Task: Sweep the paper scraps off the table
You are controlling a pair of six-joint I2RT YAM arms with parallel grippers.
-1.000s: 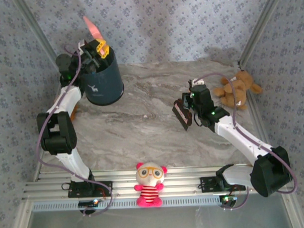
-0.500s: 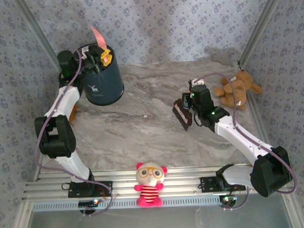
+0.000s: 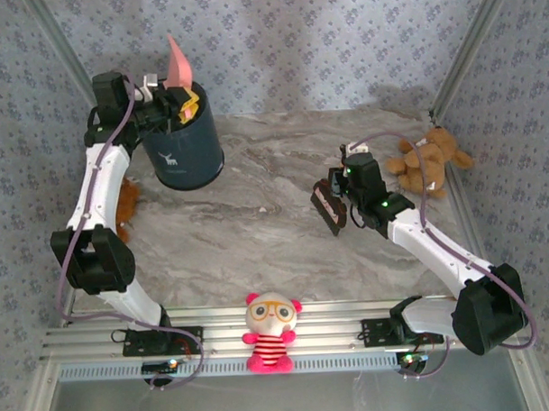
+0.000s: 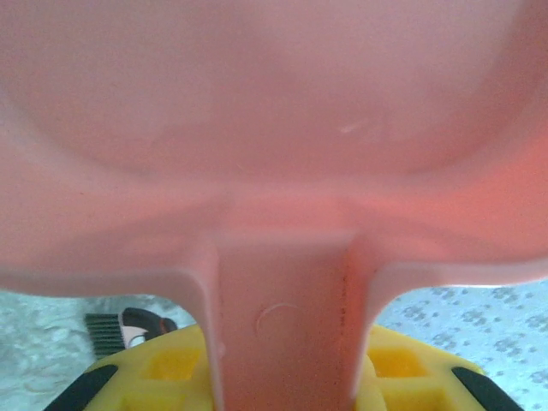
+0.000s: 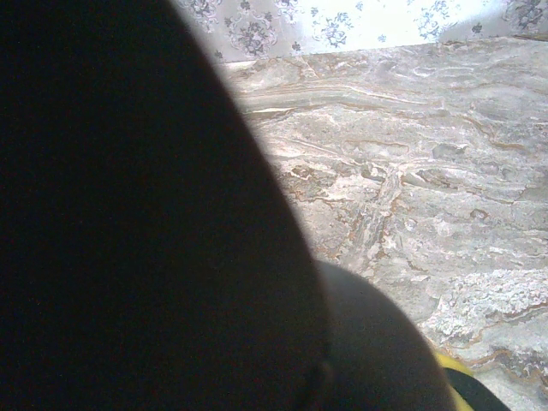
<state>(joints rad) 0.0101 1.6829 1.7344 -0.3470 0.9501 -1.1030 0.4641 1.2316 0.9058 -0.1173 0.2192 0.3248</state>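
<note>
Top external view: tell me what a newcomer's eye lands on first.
The pink plastic dustpan stands out, raised steeply above the dark navy round bin at the far left, its handle clamped in the left end effector. At mid-right of the grey marbled table, the right end effector grips a small dark brush. A pink-striped plush doll sits on the near rail.

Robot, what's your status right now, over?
Left gripper shut on pink dustpan, upright over navy bin. Right gripper shut on brush over table. Teddy bear nearby.
</note>
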